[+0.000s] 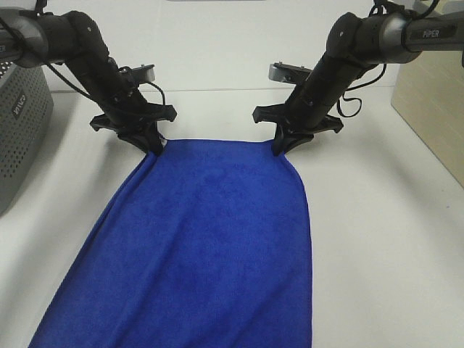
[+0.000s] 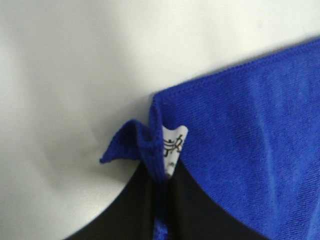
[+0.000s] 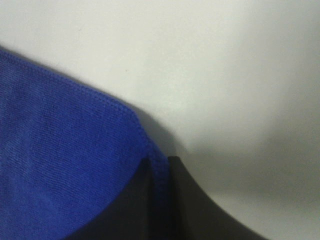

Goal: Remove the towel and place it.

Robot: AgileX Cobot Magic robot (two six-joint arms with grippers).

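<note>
The royal-blue towel lies spread down the middle of the white table, running off the near edge of the exterior view. My left gripper is shut on its far left corner; the left wrist view shows the towel edge bunched between the black fingers, with a small white tag beside them. My right gripper is shut on the far right corner, and the right wrist view shows the towel's stitched hem pinched between its fingers.
A grey perforated basket stands at the left edge of the table. A beige box-like surface sits at the far right. Bare white tabletop lies on both sides of the cloth and behind the grippers.
</note>
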